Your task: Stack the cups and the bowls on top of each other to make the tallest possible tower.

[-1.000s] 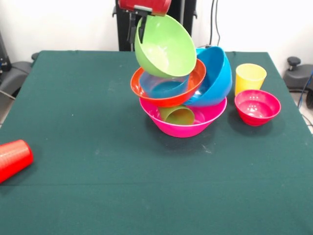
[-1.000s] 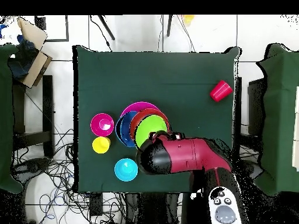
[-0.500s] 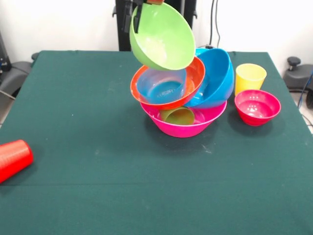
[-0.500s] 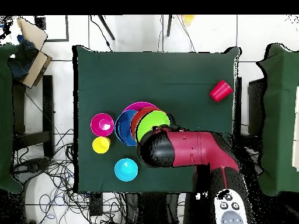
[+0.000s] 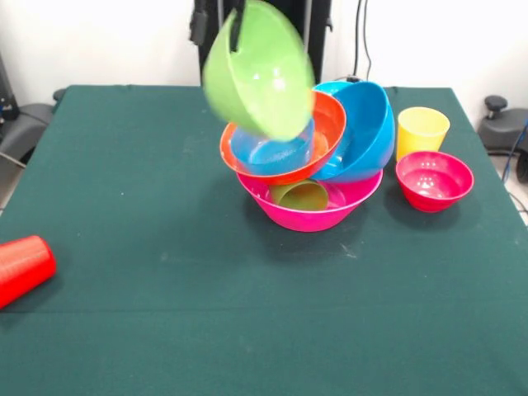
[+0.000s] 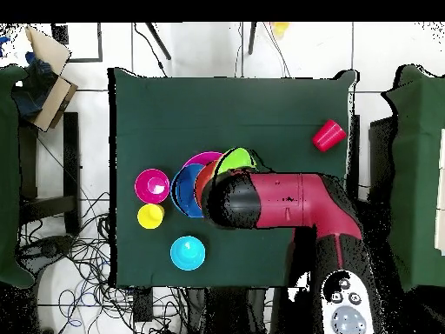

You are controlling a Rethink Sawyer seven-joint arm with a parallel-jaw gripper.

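Note:
My gripper point(image 5: 238, 25) reaches down from the top edge, opening at the rim of the lime green bowl point(image 5: 256, 73). That bowl hangs tilted and blurred above the tower, just over the orange bowl point(image 5: 330, 124). The orange bowl holds a small translucent blue bowl point(image 5: 271, 150) and leans beside the large blue bowl point(image 5: 367, 124). Both rest in the pink bowl point(image 5: 313, 213), where a green cup point(image 5: 299, 195) lies. From overhead the arm point(image 6: 278, 202) covers the gripper and much of the pile; the lime green bowl point(image 6: 236, 161) peeks out.
A yellow cup point(image 5: 422, 130) and a small magenta-red bowl point(image 5: 433, 180) stand right of the tower. A red cup point(image 5: 23, 266) lies on its side at the table's left edge. A cyan bowl point(image 6: 188, 252) sits alone near the robot's side of the table.
The lime green bowl has risen off the orange bowl and swung left in the front view, tipping more steeply. The arm has shifted with it. The rest of the pile stays put.

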